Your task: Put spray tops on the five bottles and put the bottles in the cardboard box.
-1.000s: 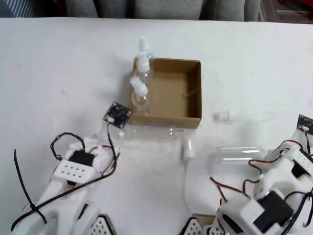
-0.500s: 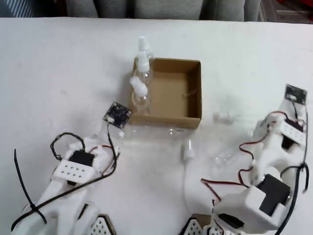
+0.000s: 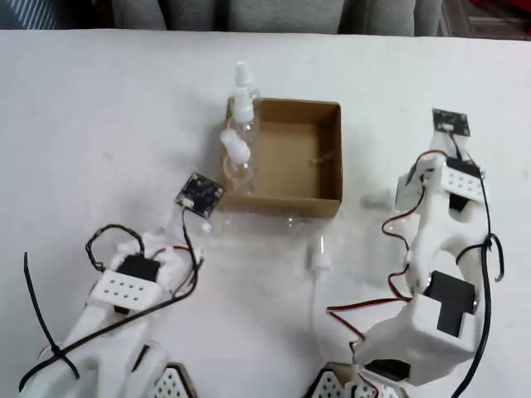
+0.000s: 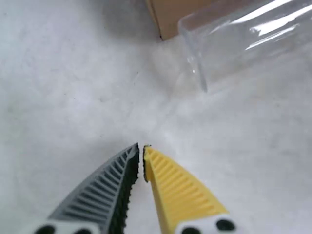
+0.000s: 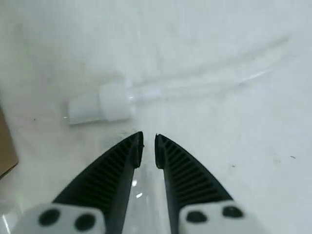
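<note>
Across the white surface [image 3: 108,99], seen from above, a brown cardboard box [image 3: 282,204] sits near the middle, and grey upholstered furniture [image 3: 282,12] runs along the far edge. Three topped bottles [image 3: 243,112] stand upright in a row at the box's left wall; whether they are inside it or just outside cannot be told. The box's brown floor shows across its middle and right side. A bare bottle [image 3: 257,224] of clear plastic lies on its side just in front of the box's front wall. The left wrist view shows it [image 4: 234,39] beside a box corner, with one end towards the camera. A spray top [image 3: 318,255] lies on the surface near the front right corner, its thin tube trailing towards the near edge. A second top [image 3: 376,197] lies between the box's right wall and the right arm [image 3: 440,249]. In the right wrist view this top [image 5: 100,107] rests on its side with its tube stretched away, just ahead of the right gripper [image 5: 148,140]. That gripper's black fingers are drawn nearly together with a thin slit between them, and they grasp nothing. The left arm [image 3: 124,286] is at the near left. The left gripper [image 4: 142,148] points at bare surface short of the bare bottle, its grey and yellow fingers clenched tip to tip on nothing.
</note>
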Controlling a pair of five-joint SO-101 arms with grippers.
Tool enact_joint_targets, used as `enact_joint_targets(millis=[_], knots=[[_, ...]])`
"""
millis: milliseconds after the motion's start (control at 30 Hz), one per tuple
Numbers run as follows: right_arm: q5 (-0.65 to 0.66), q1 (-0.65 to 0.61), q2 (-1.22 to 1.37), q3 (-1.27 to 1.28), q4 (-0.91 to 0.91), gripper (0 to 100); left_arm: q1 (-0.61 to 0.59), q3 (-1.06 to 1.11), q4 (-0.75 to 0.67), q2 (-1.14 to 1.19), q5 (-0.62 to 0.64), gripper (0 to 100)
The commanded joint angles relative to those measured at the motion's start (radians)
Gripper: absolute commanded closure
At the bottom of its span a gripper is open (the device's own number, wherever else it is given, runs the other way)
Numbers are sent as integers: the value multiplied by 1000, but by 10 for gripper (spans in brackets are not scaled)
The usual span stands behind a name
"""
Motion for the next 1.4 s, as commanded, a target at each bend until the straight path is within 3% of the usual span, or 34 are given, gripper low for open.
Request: enact_joint_targets(millis=[0,233,433,633,767,967,1200,1367], knots=[[-3,2,-62,-121,160,974,-8,-34,-21,7,-9,976],[11,4,-305,-101,346,974,-8,-34,-23,7,-9,976],[160,7,-553,57,423,973,-8,-34,-21,7,-9,976],[157,24,-785,241,426,886,-8,-34,-21,7,-9,976],[77,19,-894,308,418,860,-8,-34,-21,7,-9,977],[31,-73,-886,451,312,857,-8,-34,-21,7,-9,977],[20,-90,-800,474,239,789,-1,-34,-26,7,-9,976],[-94,-73,-739,500,148,787,1,-35,-28,7,-9,976]])
